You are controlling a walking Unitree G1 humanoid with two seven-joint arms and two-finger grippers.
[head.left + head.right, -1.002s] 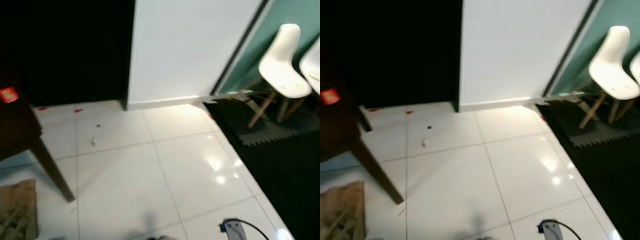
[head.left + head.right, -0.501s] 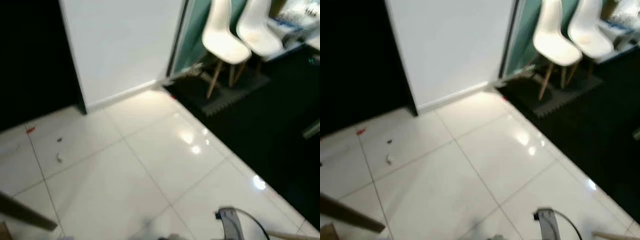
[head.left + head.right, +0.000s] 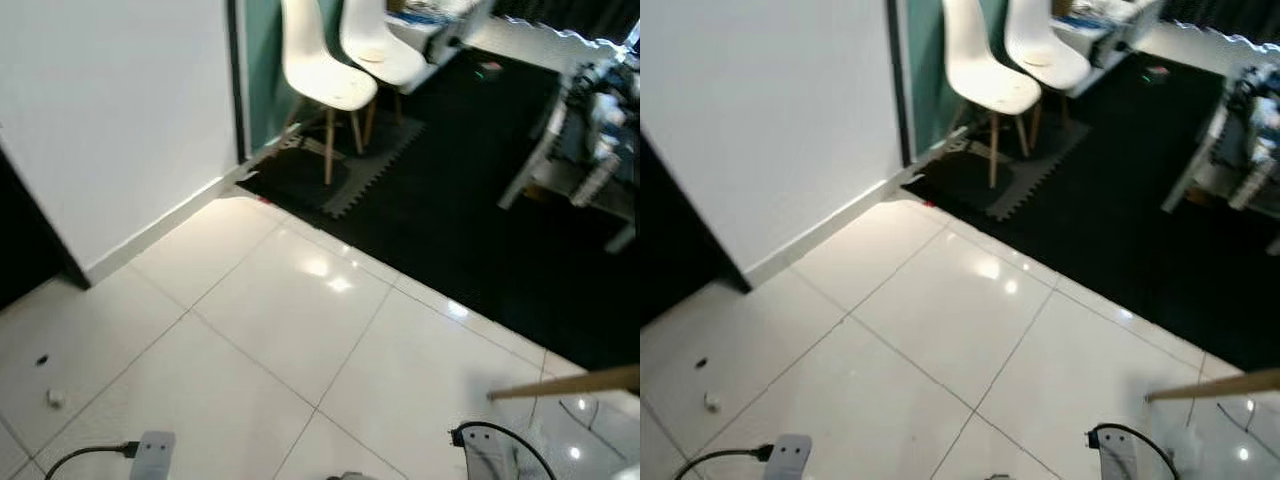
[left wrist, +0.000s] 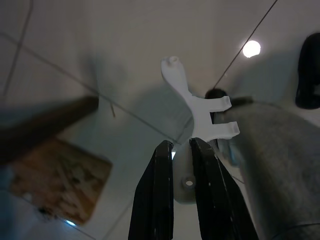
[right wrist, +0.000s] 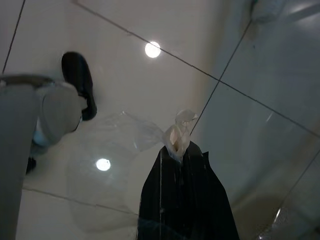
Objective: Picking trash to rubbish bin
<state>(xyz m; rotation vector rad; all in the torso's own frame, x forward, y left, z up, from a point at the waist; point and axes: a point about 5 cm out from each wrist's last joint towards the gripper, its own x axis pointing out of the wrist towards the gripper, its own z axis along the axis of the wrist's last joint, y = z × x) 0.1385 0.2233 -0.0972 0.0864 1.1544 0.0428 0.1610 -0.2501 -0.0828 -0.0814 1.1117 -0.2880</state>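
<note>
In the left wrist view my left gripper (image 4: 181,146) is shut on a white forked plastic piece (image 4: 199,111), which sticks out past the black fingertips above the tiled floor. My right gripper (image 5: 177,153) is shut on the knotted neck of a clear plastic bag (image 5: 117,150), and the bag hangs loose over the tiles. In the eye views both silver wrists sit at the lower edge, the left wrist (image 3: 152,455) and the right wrist (image 3: 488,455). A small white scrap (image 3: 55,397) and a dark speck (image 3: 41,360) lie on the floor at the left.
White tile floor (image 3: 290,330) runs up to a white wall (image 3: 110,120). Two white chairs (image 3: 322,70) stand on a black mat (image 3: 450,210) beyond. A cluttered table (image 3: 590,130) is at the right, and a wooden furniture leg juts in low right. Brown cardboard (image 4: 55,180) lies near me.
The camera has swung to the right: the dark table and cardboard have left the eye views, and the chairs and black mat have shifted leftward. The left wrist has come into view.
</note>
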